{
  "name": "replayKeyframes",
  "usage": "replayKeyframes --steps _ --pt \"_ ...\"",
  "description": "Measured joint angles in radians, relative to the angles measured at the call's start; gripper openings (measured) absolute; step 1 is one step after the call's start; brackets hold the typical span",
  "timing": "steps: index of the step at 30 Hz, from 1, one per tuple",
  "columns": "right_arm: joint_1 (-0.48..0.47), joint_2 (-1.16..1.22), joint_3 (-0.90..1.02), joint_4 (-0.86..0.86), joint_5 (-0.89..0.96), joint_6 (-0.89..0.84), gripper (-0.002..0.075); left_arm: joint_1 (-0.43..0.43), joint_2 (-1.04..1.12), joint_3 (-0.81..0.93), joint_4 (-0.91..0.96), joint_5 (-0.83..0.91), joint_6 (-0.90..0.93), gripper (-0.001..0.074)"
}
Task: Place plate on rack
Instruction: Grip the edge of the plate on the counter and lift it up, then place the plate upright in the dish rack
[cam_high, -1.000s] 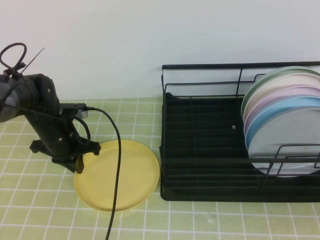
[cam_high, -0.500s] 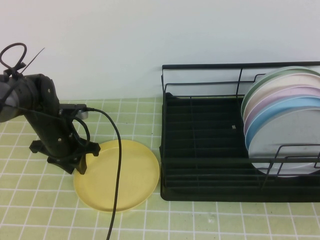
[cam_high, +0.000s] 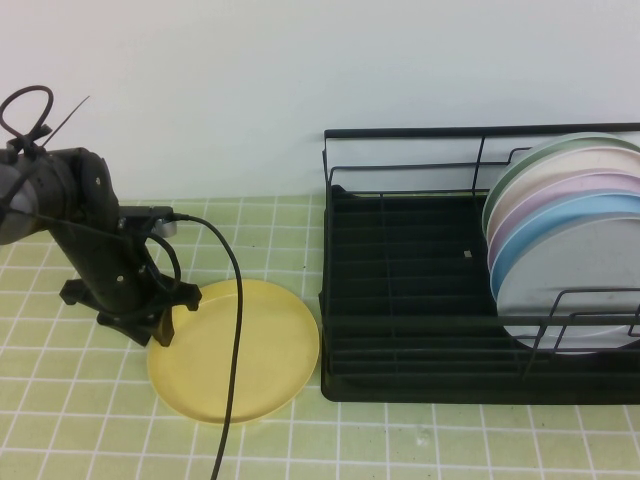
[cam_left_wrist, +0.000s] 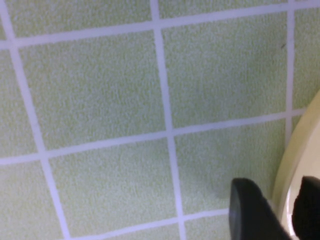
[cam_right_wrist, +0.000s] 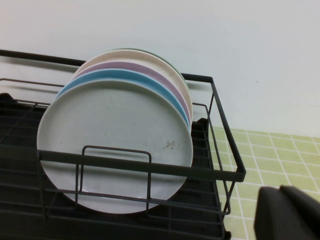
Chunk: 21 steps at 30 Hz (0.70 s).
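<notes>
Yellow plate (cam_high: 250, 350) lower left on bench (cam_high: 420, 440), left end effector (cam_high: 157, 332) open around its rim, right end effector (cam_right_wrist: 282, 200) clenched near black rack (cam_high: 400, 300).

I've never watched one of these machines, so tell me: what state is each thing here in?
yellow plate, lying flat on the table, not racked.
left claw, partly open around the yellow plate's left rim.
right claw, shut and empty, near the dish rack's right end.
five plates, standing upright in the dish rack.
</notes>
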Motion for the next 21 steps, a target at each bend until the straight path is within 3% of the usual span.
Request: replayKeyframes --steps 7,12,21 --pt "0.0 0.0 0.0 0.0 0.0 0.0 -0.0001 -0.002 0.0 0.0 -0.002 -0.017 0.005 0.0079" --pt "0.0 0.0 0.0 0.0 0.0 0.0 -0.0001 -0.002 0.0 0.0 -0.011 -0.017 0.023 0.0078" --pt "0.0 0.0 0.0 0.0 -0.004 0.0 -0.0001 -0.002 0.0 0.0 -0.011 -0.014 0.033 0.0279"
